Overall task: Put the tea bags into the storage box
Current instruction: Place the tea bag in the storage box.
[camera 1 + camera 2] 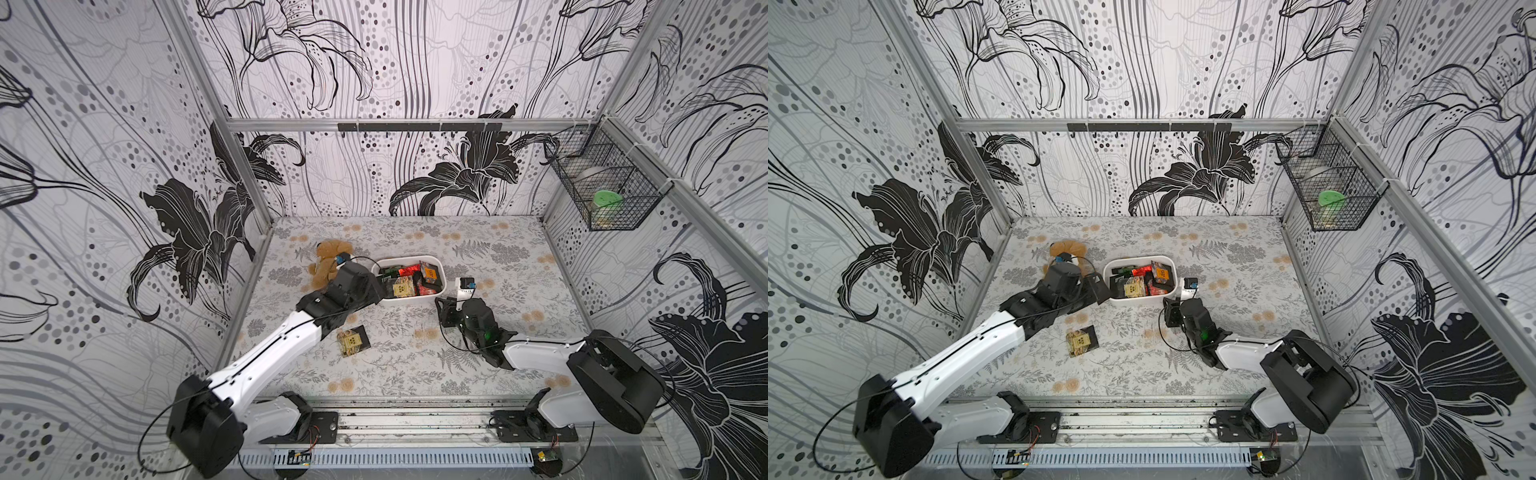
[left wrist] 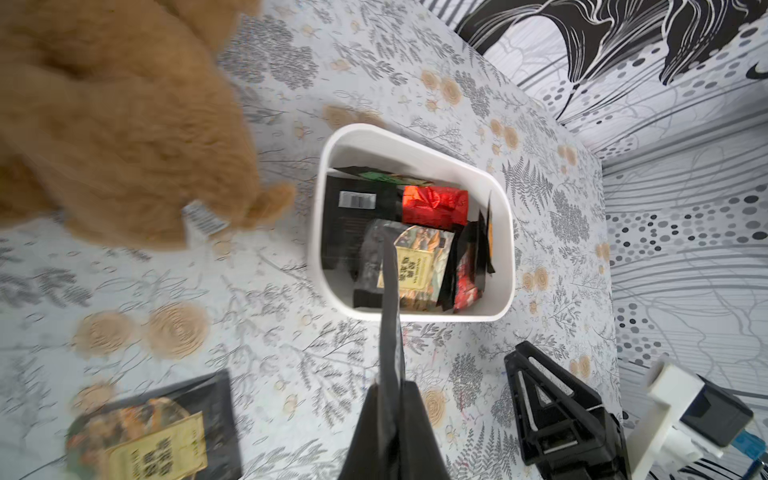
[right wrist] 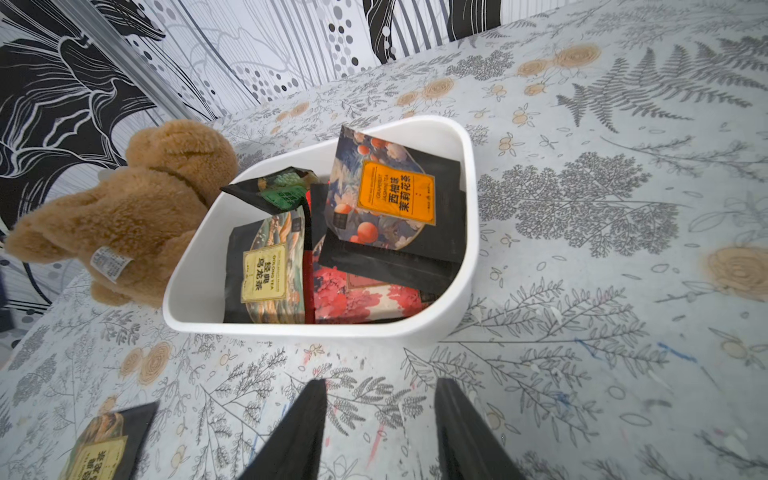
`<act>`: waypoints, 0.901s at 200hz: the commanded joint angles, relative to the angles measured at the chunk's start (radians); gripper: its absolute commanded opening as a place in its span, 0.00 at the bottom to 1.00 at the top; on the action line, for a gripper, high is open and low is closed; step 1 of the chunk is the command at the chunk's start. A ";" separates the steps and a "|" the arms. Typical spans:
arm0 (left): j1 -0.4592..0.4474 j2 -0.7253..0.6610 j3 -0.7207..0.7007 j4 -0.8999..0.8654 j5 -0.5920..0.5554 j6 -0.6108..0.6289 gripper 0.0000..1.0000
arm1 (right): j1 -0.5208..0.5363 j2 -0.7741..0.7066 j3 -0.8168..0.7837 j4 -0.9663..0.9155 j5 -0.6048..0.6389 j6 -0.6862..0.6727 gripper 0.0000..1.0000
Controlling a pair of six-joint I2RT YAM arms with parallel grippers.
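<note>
Closest to you in the left wrist view, the left gripper [image 2: 390,388] has its fingers pressed together on a thin black foil tea-bag sachet [image 2: 390,291]. You see the sachet edge-on, its free end reaching over the near wall of the white smooth plastic storage box [image 2: 399,149]. Expect it to be nearly weightless, floppy and slick, so it may swing or slip. Your pinch on one edge looks right, and it should drop clear once let go over the box. A pile of black, red and orange-labelled tea bags [image 3: 395,199] already fills that box. One black flat sachet with a yellow label [image 1: 353,340] lies on the grey floral tabletop [image 1: 415,374], well apart from the box on its robot side. Lying flat, it probably wants a pinch at a raised edge or corner. Your right gripper [image 3: 380,399], just beside the box, has its fingers spread and empty.
</note>
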 commanded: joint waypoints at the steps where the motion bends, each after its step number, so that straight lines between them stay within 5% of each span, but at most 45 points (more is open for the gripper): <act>1: -0.015 0.138 0.102 0.115 0.029 0.051 0.00 | -0.011 0.006 -0.015 0.047 -0.023 0.027 0.47; 60: -0.015 0.460 0.322 0.134 0.050 0.130 0.00 | -0.019 0.016 -0.020 0.081 -0.066 0.029 0.47; 123: 0.003 0.546 0.355 0.145 0.048 0.135 0.07 | -0.019 0.053 0.007 0.088 -0.119 0.020 0.47; 161: 0.030 0.541 0.320 0.150 0.060 0.138 0.21 | -0.019 0.061 0.017 0.086 -0.144 0.014 0.47; 180: 0.040 0.531 0.311 0.123 0.002 0.127 0.40 | -0.019 0.060 0.019 0.088 -0.155 0.009 0.47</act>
